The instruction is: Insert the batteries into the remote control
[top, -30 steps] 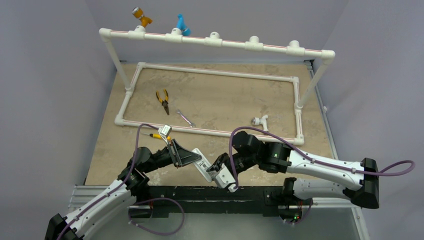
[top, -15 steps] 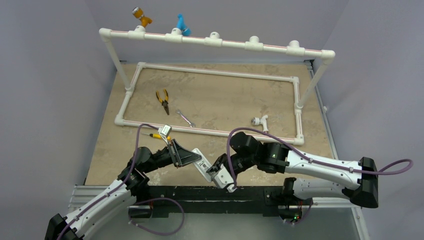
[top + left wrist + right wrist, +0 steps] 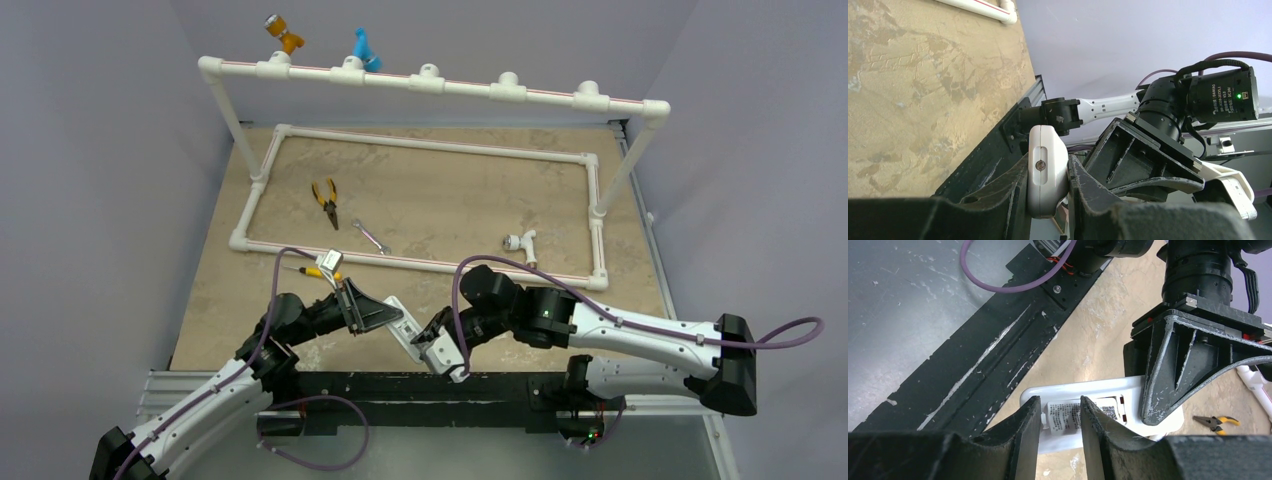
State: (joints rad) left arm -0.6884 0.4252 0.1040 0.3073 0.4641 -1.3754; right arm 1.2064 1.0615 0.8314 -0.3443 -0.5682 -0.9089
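Observation:
The white remote control [image 3: 400, 322] hangs just above the table's near edge, and my left gripper [image 3: 383, 316] is shut on one end of it. In the left wrist view the remote control [image 3: 1047, 170] stands edge-on, pinched between both fingers of the left gripper [image 3: 1048, 172]. My right gripper [image 3: 428, 336] is at the remote's other end. In the right wrist view the right gripper [image 3: 1059, 407] hovers over the back of the remote control [image 3: 1098, 389], jaws slightly apart, with a labelled panel [image 3: 1063, 416] showing in the gap. The batteries are out of view.
A yellow-handled screwdriver [image 3: 318, 270] lies just behind the left gripper. Pliers [image 3: 325, 200], a silver wrench [image 3: 372, 236] and a white fitting [image 3: 520, 241] sit inside the PVC frame [image 3: 420, 262]. A black rail [image 3: 420, 385] runs along the near edge.
My right gripper has edged slightly left along the remote and its jaws have narrowed a little. The left gripper and the remote have stayed put.

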